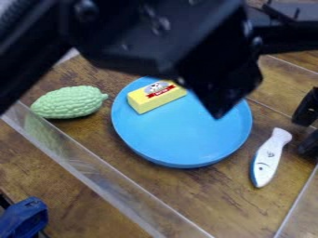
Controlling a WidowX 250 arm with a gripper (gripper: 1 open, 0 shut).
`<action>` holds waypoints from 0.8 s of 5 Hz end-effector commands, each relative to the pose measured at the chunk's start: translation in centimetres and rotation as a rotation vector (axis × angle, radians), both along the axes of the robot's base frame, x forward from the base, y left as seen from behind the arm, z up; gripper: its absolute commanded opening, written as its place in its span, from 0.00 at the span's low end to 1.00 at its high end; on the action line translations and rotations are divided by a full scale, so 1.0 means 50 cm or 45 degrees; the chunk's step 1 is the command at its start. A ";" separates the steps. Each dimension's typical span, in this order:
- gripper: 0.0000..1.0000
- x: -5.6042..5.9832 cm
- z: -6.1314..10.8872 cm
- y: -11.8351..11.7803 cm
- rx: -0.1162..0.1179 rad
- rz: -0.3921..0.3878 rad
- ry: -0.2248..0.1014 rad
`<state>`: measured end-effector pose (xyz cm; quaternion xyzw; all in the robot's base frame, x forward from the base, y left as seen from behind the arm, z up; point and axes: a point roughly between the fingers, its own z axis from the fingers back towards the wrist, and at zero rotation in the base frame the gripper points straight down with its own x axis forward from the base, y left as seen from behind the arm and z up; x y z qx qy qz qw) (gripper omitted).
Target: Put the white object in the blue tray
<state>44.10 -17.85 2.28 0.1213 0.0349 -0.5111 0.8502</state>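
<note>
Two dark fingers are all you can see of the hand. They show at the right edge of the picture, one above the other with a clear gap between them, so the hand reads as spread wide with nothing between the fingers. The edge of the frame cuts off most of it, and the outlines are soft.

Just beside the lower finger lies the white object, flat on the wooden tabletop. Its long axis runs nearly up and down in the picture, with the slim end towards the top. You cannot tell whether the finger touches it. It sits outside the blue tray, close to the rim on the tray's right side.

On the upper left part of the tray rests a yellow block with a red label. To the left of the tray, well apart from the white object, a bumpy green object sits on the wood.

A clear plastic wall runs along the near left side of the tabletop. A large, dark, heavily blurred arm fills the top of the view and hides the far rim of the tray.
</note>
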 end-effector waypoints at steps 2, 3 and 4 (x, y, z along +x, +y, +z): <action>1.00 0.000 -0.024 0.009 0.037 0.004 -0.001; 1.00 -0.004 -0.030 0.007 0.045 0.011 0.002; 1.00 -0.007 -0.035 0.005 0.053 0.017 0.005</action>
